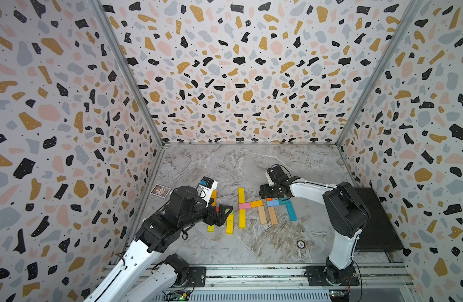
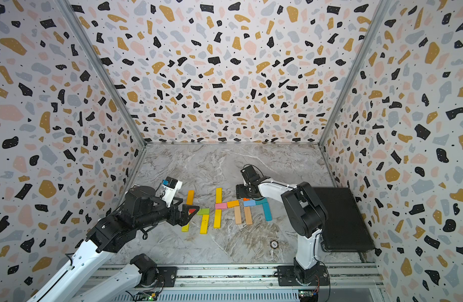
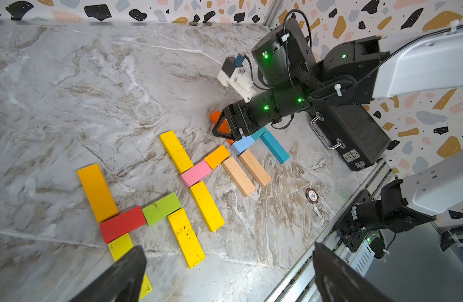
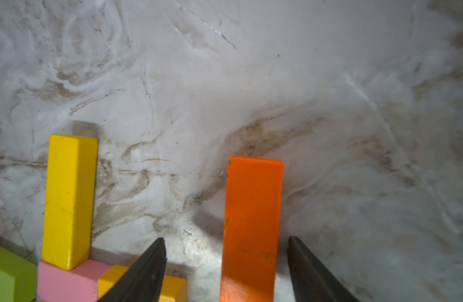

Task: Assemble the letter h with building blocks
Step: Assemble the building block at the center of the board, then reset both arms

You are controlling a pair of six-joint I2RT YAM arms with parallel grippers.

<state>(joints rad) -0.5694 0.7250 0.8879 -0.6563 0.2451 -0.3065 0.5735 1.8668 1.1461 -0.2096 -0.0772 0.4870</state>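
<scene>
Closest of all, the dark fingers (image 4: 146, 272) of my right claw (image 4: 225, 238) are poking into its wrist view. They are standing apart on either side of a deep orange bar (image 4: 252, 214) that is lying flat on the marble surface (image 4: 251, 78). Bare surface is showing between each finger and the bar (a thin sliver on one side, a broad strip on the other), so this claw is gaping and gripping nothing. The building blocks (image 2: 217, 218) are lying in three clusters in a row across the surface, and in both top views my right claw is hovering low over the far end of the rightmost one. In the left wrist view that cluster is showing the deep orange bar just beside a light blue bar (image 3: 242, 145), with a short teal piece (image 3: 259, 132), a long teal bar (image 3: 274, 147) and a tan bar (image 3: 255, 167) around it. The middle cluster is reading as an h: a far yellow bar (image 3: 176, 151) and a near yellow bar (image 3: 206, 206) in line, a pink bar (image 3: 196, 174) between their ends, an orange piece (image 3: 216, 157) touching the pink one, and a second tan bar (image 3: 238, 176) as the short leg. The left cluster is pairing an amber bar (image 3: 97, 192) with a red bar (image 3: 123, 223), a green bar (image 3: 161, 209) and a scuffed yellow bar (image 3: 186, 238). My left claw (image 3: 227, 245) is hanging over that cluster's near end, spread wide and empty.
</scene>
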